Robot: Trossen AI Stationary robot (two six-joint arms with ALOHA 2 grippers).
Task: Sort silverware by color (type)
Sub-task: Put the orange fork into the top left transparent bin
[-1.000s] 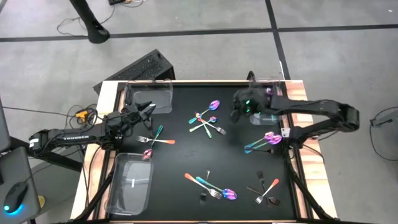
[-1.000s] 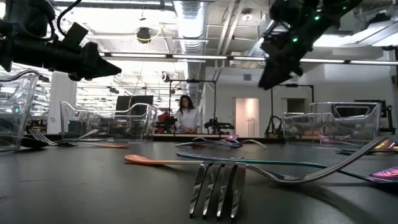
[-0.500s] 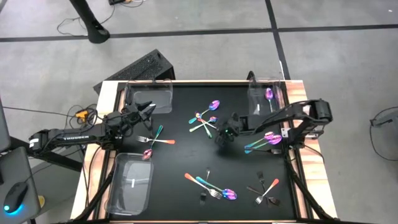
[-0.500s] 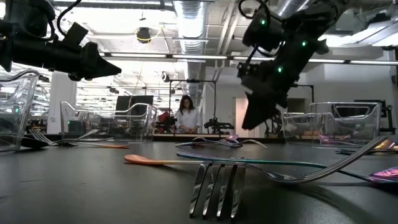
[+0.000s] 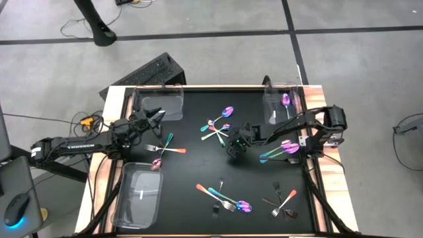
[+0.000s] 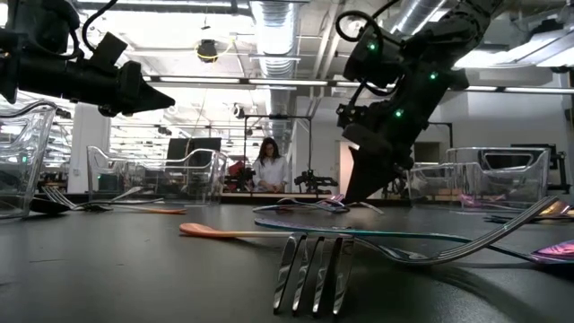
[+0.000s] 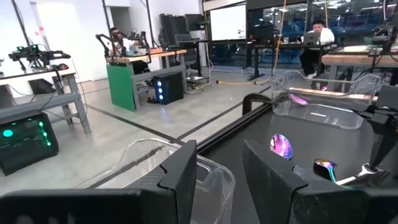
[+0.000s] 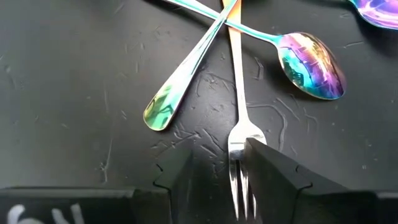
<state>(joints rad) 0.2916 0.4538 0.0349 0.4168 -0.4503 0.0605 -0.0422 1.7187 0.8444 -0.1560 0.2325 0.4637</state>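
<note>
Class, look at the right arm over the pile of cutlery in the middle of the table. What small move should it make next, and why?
Probably shut the fingers. The right gripper is low over the black table with its open fingers on either side of the silver fork with the orange handle, tines between them, so a grasp looks lined up. The left gripper waits by the clear bin.

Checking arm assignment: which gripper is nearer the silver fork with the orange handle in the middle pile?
Right. The right gripper is down over the fork, fingers open astride its tines. The left gripper hovers open by the clear bin at the far-left corner.
</note>
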